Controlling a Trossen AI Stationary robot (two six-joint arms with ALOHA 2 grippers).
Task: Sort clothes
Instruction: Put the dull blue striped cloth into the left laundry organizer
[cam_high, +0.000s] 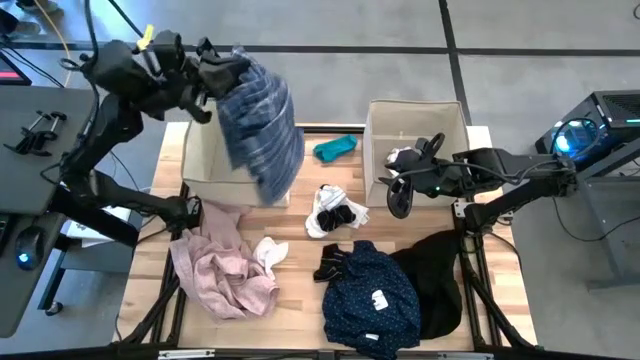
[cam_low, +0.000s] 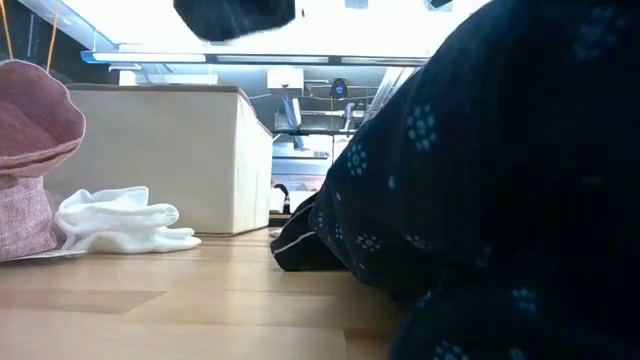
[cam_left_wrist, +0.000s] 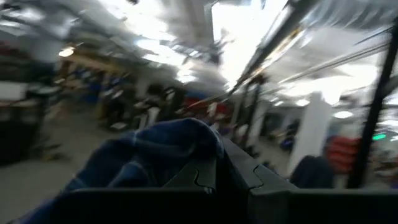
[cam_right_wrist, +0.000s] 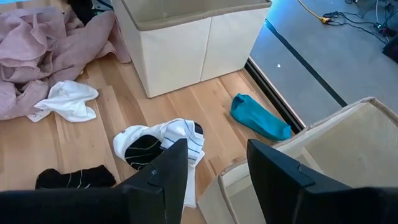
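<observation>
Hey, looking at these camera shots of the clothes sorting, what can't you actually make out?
- Left box: in the high view the hanging blue plaid shirt covers most of its inside.
- Black garment: in the low view the navy dotted shirt fills the foreground and hides it.
- Left gripper: the left wrist view is blurred, so the grip on the plaid shirt is unclear.

L gripper (cam_high: 205, 62) holds blue plaid shirt (cam_high: 260, 125) up over left box (cam_high: 205, 160). R gripper (cam_high: 400, 185) w/ jaws apart at right box (cam_high: 415, 120). Pink shirt (cam_high: 220, 265), dotted shirt (cam_high: 372, 295), socks (cam_high: 335, 210) on tabletop (cam_high: 300, 300).
</observation>
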